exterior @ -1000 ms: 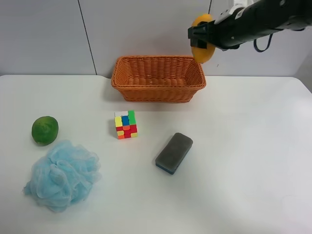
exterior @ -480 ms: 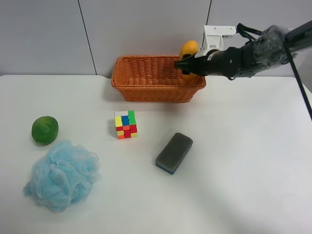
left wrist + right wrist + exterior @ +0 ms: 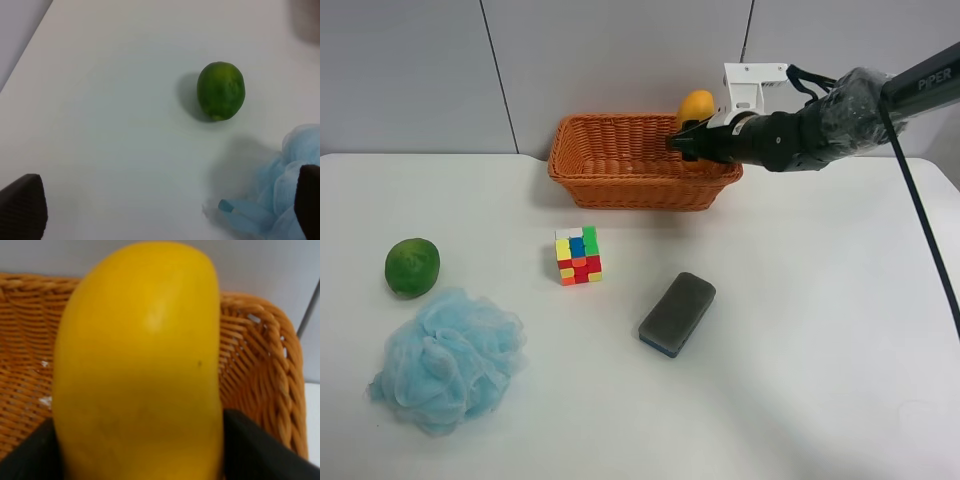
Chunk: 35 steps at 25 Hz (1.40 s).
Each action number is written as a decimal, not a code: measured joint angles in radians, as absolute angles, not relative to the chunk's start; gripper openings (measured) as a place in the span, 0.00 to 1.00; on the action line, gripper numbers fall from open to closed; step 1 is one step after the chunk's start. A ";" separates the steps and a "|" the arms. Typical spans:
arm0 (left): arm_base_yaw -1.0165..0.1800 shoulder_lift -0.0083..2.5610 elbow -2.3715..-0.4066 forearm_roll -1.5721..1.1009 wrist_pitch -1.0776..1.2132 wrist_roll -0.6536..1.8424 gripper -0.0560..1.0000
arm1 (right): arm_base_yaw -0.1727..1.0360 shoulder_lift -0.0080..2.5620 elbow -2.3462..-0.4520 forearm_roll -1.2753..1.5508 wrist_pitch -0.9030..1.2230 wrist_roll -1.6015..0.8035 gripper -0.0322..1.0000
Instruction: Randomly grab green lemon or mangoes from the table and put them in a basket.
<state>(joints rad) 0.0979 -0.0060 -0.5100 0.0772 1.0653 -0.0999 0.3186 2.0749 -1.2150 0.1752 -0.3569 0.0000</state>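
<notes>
Over to the right gripper [image 3: 685, 142]: clamped shut around the mango [image 3: 140, 365], gripped low down between dark fingers [image 3: 260, 452] pressed to both flanks. Poised over one end of the basket [image 3: 260, 365], with woven wall directly below and beyond the hand. Cannot tell whether touching the weave or just clear of it.

Now the left gripper [image 3: 165, 205]: spread wide, nothing between the fingertips [image 3: 22, 205], only bare table [image 3: 100, 125] underneath. Out ahead of that hand and well apart from it, the green lemon [image 3: 221, 91], lying loose on the white top. Closer in, right by one fingertip, a fluffy blue bath pouf [image 3: 270, 200], near the lemon but not touching. Far from both hands, mid-table: a colour cube [image 3: 578, 256] and a grey sponge block [image 3: 677, 313], near each other, apart.
</notes>
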 joint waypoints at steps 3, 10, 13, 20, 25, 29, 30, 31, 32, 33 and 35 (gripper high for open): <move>0.098 -0.006 -0.510 0.077 1.065 -0.100 0.99 | 0.319 2.075 -1.215 0.175 -0.326 0.000 0.65; 0.098 -0.006 -0.510 0.077 1.065 -0.100 0.99 | 0.319 2.075 -1.215 0.177 -0.316 -0.011 0.98; 0.098 -0.006 -0.510 0.077 1.065 -0.100 0.99 | 0.319 2.075 -1.215 0.177 -0.316 -0.012 0.99; 0.098 -0.006 -0.510 0.077 1.065 -0.100 0.99 | 0.319 2.031 -1.215 0.176 -0.306 -0.052 0.99; 0.098 -0.006 -0.510 0.077 1.065 -0.100 0.99 | 0.319 1.886 -1.215 0.154 -0.148 -0.075 0.99; 0.098 -0.006 -0.510 0.077 1.065 -0.100 0.99 | 0.307 1.687 -1.217 0.116 0.143 -0.138 0.99; 0.098 -0.006 -0.510 0.077 1.065 -0.100 0.99 | 0.298 1.632 -1.218 0.104 0.213 -0.156 0.99; 0.098 -0.006 -0.510 0.077 1.065 -0.100 0.99 | 0.283 1.579 -1.219 0.093 0.299 -0.182 0.99; 0.098 -0.006 -0.510 0.077 1.065 -0.100 0.99 | 0.262 1.535 -1.219 0.088 0.385 -0.200 0.99; 0.098 -0.006 -0.510 0.077 1.065 -0.100 0.99 | 0.240 1.486 -1.219 0.087 0.470 -0.220 0.99; 0.098 -0.006 -0.510 0.077 1.065 -0.100 0.99 | 0.168 1.401 -1.219 0.085 0.617 -0.248 0.99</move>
